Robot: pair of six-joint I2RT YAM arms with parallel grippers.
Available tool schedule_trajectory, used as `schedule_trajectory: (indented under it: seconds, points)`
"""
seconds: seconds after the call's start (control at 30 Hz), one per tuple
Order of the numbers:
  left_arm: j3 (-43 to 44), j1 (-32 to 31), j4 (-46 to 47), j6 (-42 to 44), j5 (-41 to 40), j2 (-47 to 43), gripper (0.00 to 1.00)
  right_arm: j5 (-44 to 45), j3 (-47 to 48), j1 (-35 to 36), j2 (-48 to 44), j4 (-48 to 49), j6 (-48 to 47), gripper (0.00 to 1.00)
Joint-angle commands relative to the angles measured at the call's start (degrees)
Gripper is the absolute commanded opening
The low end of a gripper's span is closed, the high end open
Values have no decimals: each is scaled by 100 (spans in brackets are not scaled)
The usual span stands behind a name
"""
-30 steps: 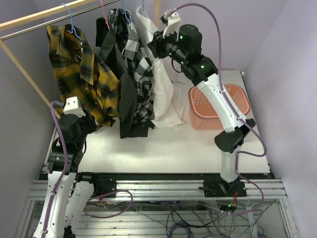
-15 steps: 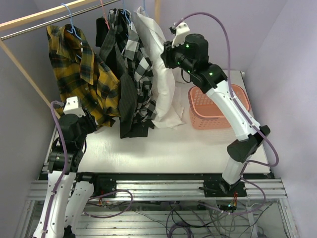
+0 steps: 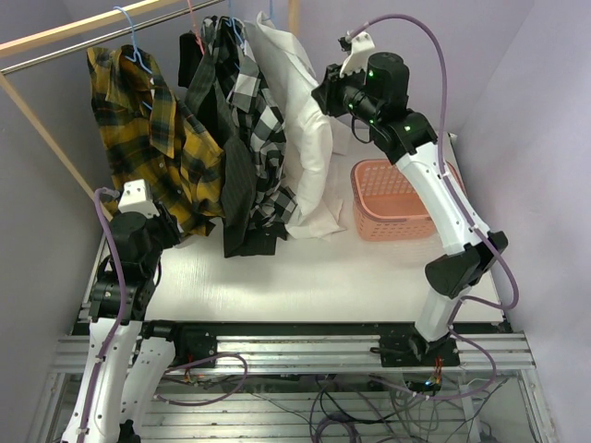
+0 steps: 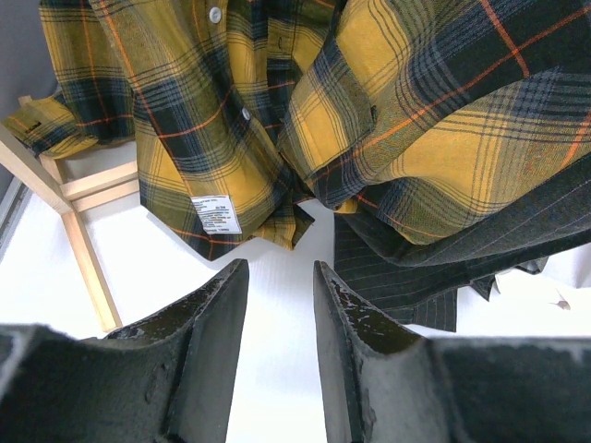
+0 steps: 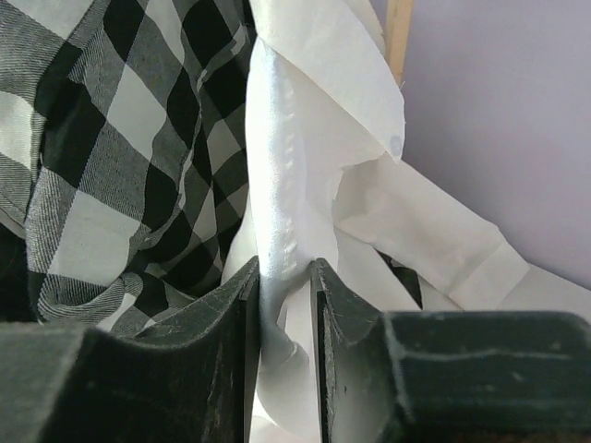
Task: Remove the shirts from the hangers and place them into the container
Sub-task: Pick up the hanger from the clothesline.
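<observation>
From above, four shirts hang on wire hangers (image 3: 129, 32) from the rack pole (image 3: 92, 32) at the far left: the yellow plaid shirt (image 3: 152, 138), the pinstriped shirt (image 3: 235, 185), the checked shirt (image 3: 263, 129) and, rightmost, the white shirt (image 3: 309, 138). None is off yet. The salmon basket (image 3: 358, 194) stands on the table (image 3: 277, 277) just right of the white shirt's hem. The right gripper (image 3: 325, 97) is up high, against the white shirt's right edge.

The left wrist view shows the left gripper (image 4: 280, 272) low at the near left, its fingers (image 4: 212, 314) apart with nothing between them. The yellow plaid hem hangs above it and the pinstriped cloth is to its right.

The right wrist view is where the work is. The two fingers (image 5: 231, 314) are drawn in on a vertical fold of white cloth – a pinch on the white shirt alone, with the checked shirt just to the left and outside it.

I'd say the pinch should be firm before anything moves, since a thin fold could slip. A straight tug to the right would likely drag the hanger along the pole; lifting the shoulder up and off the wire first, then carrying the cloth across to the basket, looks cleaner.
</observation>
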Motion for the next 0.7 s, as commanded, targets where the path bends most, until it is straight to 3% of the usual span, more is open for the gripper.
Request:
schedule_trajectory:
  seconds: [0.0, 0.1, 0.13, 0.43, 0.67]
  points:
    - [100, -17, 26, -52, 32, -21, 45, -590, 167, -67, 183, 198, 188, 25]
    - [97, -17, 34, -40, 41, -13, 45, -632, 98, -71, 175, 313, 202, 2]
    - [102, -17, 34, -39, 46, -9, 45, -622, 59, -71, 155, 353, 202, 0]
    - [146, -17, 70, -42, 181, -103, 45, -442, -418, -228, -225, 1388, 258, 0]
    - [431, -17, 136, 315, 725, -206, 53, -318, -680, -222, -545, 2524, 312, 0]
